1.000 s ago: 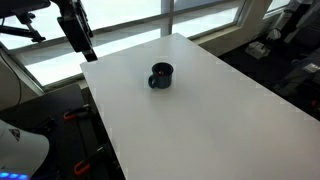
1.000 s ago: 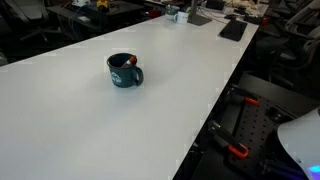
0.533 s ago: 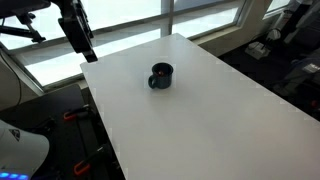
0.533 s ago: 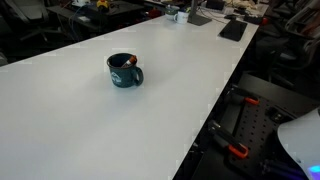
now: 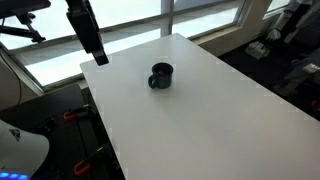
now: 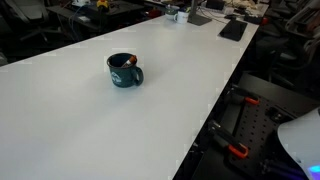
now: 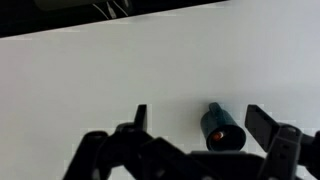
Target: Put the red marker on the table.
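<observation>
A dark mug [image 5: 161, 76] stands on the large white table [image 5: 210, 120]; it also shows in an exterior view [image 6: 124, 71] and in the wrist view [image 7: 222, 129]. The red marker [image 6: 130, 61] stands inside the mug, its red tip showing, seen also as a red spot in the wrist view [image 7: 218, 135]. My gripper [image 5: 98, 55] hangs high above the table's far corner, well apart from the mug. In the wrist view its two fingers [image 7: 200, 122] are spread wide and hold nothing.
Windows run behind the table [image 5: 200, 15]. Desks with dark equipment [image 6: 232, 29] stand at the far end. Two red-and-black clamps sit beside the table's edge. A white robot part [image 5: 20, 150] is at the lower corner.
The arm has moved a little toward the table and the mug in the exterior view. The mug and marker have not moved.
</observation>
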Controlling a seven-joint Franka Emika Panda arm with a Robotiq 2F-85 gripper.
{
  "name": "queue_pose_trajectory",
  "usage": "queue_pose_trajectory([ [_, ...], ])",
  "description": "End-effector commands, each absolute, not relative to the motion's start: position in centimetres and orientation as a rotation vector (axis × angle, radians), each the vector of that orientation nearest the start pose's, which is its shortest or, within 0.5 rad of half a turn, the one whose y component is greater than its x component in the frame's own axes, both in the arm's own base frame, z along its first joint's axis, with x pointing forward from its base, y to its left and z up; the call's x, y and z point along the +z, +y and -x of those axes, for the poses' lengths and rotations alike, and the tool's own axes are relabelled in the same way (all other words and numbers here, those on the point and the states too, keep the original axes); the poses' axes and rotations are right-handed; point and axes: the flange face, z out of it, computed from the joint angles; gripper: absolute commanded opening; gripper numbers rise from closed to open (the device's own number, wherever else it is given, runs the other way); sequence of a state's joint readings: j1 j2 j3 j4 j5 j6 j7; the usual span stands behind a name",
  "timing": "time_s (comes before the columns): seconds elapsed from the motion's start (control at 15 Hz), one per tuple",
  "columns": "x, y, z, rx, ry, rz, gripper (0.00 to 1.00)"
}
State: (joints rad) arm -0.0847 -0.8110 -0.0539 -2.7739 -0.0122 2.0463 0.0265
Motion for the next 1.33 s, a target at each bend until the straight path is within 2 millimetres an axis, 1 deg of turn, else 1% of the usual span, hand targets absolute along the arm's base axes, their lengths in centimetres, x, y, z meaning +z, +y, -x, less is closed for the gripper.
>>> queue_pose_trajectory([
  [0.0, 44.8, -7.4, -33.2, -0.150, 0.039, 3.159, 1.00],
  [0.07, 45.0, -8.2, -34.1, -0.164, -0.026, 3.169, 1.00],
  [0.2, 45.5, -9.1, -35.9, -0.195, -0.165, 3.190, 1.00],
  [0.33, 45.8, -9.2, -38.2, -0.211, -0.294, 3.202, 1.00],
  [0.53, 45.4, -8.3, -41.8, -0.194, -0.460, 3.196, 1.00],
  [0.73, 44.1, -6.3, -44.9, -0.159, -0.633, 3.156, 1.00],
  [0.87, 43.2, -5.4, -46.6, -0.125, -0.689, 3.135, 1.00],
  [0.93, 43.5, -5.9, -44.5, -0.135, -0.625, 3.158, 1.00],
  [1.07, 42.7, -5.4, -45.8, -0.105, -0.657, 3.151, 1.00],
  [1.27, 42.5, -5.4, -46.3, -0.096, -0.659, 3.152, 1.00],
])
